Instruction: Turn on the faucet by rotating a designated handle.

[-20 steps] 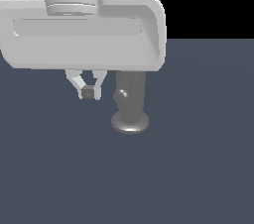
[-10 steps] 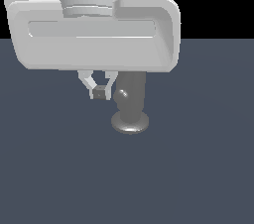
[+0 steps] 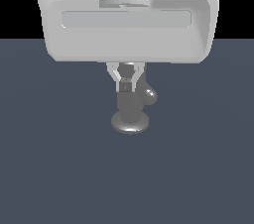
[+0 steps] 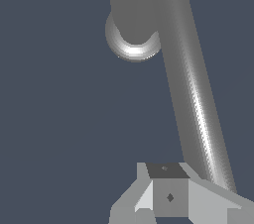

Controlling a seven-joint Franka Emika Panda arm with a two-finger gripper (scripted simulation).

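The grey metallic faucet (image 3: pixel 129 108) stands upright on its round disc base on the dark floor. In the wrist view I look down on its cylinder (image 4: pixel 131 5). The handle, a slim grey rod, sticks out from the cylinder's upper part toward the camera. Its rounded tip (image 3: pixel 150 95) shows just to the exterior view's right of the cylinder. In the wrist view the rod (image 4: pixel 196 99) runs long from the cylinder to my fingers. My gripper (image 3: pixel 126 86) hangs in front of the cylinder's top, fingers together and empty. In the wrist view the gripper (image 4: pixel 168 196) sits right beside the rod's end.
The dark blue-grey floor (image 3: pixel 59 168) spreads flat all around the faucet. My large white hand housing (image 3: pixel 129 25) fills the top of the exterior view and hides the cylinder's upper part.
My gripper has moved to the exterior view's right, from beside the faucet to in front of its cylinder. The handle's tip has swung to the right of the cylinder.
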